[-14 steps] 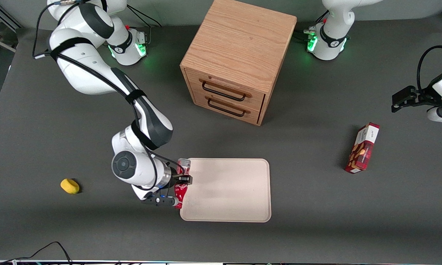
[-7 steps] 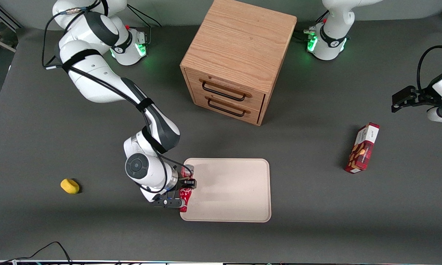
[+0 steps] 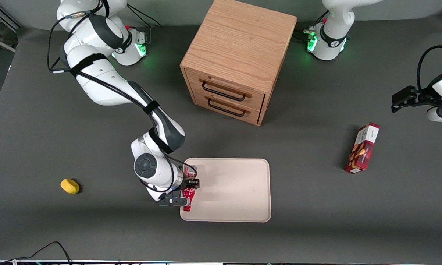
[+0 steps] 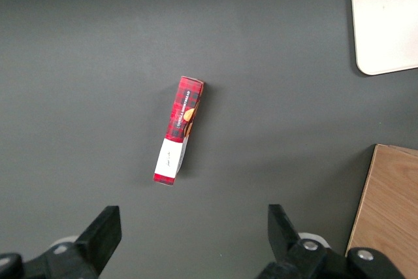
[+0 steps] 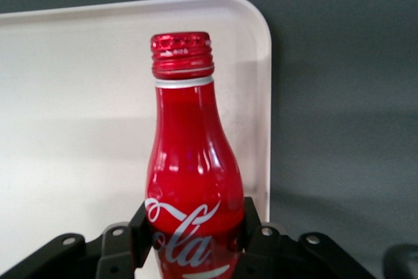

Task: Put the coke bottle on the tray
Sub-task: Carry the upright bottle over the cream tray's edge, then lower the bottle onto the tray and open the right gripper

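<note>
My right gripper (image 3: 189, 188) is shut on the coke bottle (image 3: 187, 194), a slim red bottle with white script and a red cap. It holds the bottle lying level in the air over the tray's (image 3: 235, 191) end nearest the working arm. In the right wrist view the black fingers (image 5: 253, 223) clamp the coke bottle (image 5: 192, 181) at its body, cap pointing away from the wrist, with the pale beige tray (image 5: 78, 96) under it. The bottle's base is hidden by the gripper.
A wooden two-drawer box (image 3: 237, 59) stands farther from the front camera than the tray. A red snack box (image 3: 362, 148) lies toward the parked arm's end of the table. A small yellow object (image 3: 70, 186) lies toward the working arm's end.
The right arm has lowered the coke bottle toward the tray's end. The grip on the bottle is unchanged.
</note>
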`<state>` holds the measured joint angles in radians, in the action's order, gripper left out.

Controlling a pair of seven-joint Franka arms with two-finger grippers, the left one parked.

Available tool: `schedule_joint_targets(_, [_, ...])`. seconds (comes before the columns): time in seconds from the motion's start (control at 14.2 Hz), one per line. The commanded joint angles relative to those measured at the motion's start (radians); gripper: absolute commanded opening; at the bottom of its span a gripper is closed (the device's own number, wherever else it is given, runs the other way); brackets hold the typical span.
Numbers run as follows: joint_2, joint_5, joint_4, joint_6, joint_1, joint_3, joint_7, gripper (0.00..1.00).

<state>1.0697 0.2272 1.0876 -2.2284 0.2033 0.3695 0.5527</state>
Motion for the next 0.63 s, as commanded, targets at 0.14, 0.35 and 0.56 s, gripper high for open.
schedule_joint_targets(0.14, [0.022,0.041,-0.011,-0.042,0.013,-0.009,0.038,1.0])
schedule_joint_targets(0.35, [0.022,0.06,0.006,-0.056,0.013,-0.009,0.039,1.0])
schedule_joint_targets(0.56, [0.022,0.061,0.006,-0.056,0.013,-0.014,0.039,1.0])
